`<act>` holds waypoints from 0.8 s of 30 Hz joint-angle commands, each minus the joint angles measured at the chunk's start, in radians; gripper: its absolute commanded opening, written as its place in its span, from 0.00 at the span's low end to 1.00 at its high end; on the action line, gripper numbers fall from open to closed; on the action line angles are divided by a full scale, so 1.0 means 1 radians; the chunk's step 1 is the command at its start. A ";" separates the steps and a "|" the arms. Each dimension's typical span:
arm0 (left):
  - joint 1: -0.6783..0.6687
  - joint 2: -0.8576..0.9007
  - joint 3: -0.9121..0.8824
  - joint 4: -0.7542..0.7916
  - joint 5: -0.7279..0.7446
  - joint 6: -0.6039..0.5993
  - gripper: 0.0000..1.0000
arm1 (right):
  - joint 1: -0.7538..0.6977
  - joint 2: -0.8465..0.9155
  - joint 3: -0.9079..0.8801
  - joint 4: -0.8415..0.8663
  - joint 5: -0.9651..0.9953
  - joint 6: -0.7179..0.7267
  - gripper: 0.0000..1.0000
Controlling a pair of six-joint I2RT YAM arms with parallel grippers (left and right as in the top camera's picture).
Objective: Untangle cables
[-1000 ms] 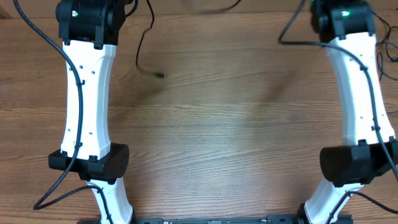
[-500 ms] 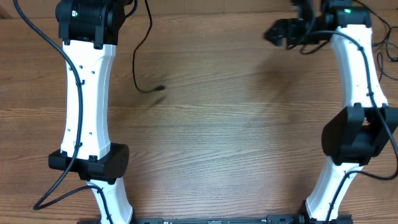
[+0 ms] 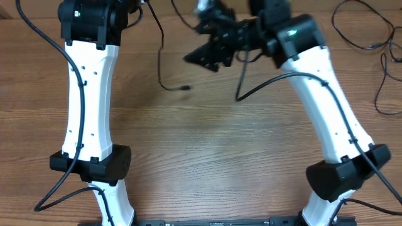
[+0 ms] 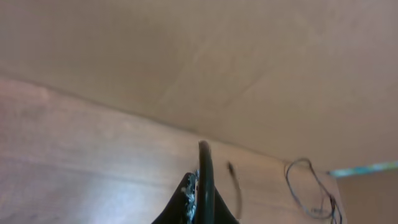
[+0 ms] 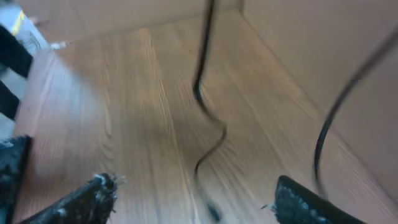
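Note:
My left gripper (image 3: 139, 5) sits at the table's far edge, shut on a thin black cable (image 4: 204, 177). That cable (image 3: 159, 63) hangs down in a curve and ends in a small plug (image 3: 185, 88) above the wood. My right gripper (image 3: 196, 41) has its jaws open and points left at this strand, just to its right. In the right wrist view the strand (image 5: 208, 118) runs between and ahead of the spread fingers (image 5: 93, 199) of my right gripper (image 5: 196, 202), touching neither. More cables (image 3: 359, 28) lie in loose loops at the far right.
A wall rises right behind the table's far edge. The right arm's own thicker black cable (image 3: 248, 75) dangles below the wrist. Another thin strand (image 3: 382, 81) trails near the right edge. Both arm bases stand at the front.
The right arm has swung left from the far right corner to the hanging cable, its jaws narrowing a little. The held cable's plug end has drifted right.

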 commanded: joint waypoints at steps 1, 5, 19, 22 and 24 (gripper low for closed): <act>-0.013 -0.008 0.009 -0.037 0.105 -0.053 0.04 | 0.066 0.008 0.005 0.021 0.143 -0.020 0.84; -0.015 -0.008 0.009 -0.080 0.253 -0.066 0.04 | 0.104 0.008 0.005 0.027 0.174 -0.018 0.77; -0.080 -0.004 0.009 -0.154 0.277 -0.066 0.04 | 0.141 0.010 0.003 0.033 0.173 -0.008 0.51; -0.090 -0.004 0.009 -0.154 0.274 -0.066 0.04 | 0.141 0.010 0.003 0.034 0.173 0.004 0.51; -0.096 -0.004 0.009 -0.154 0.253 -0.066 0.04 | 0.141 0.010 0.003 0.035 0.173 0.014 0.29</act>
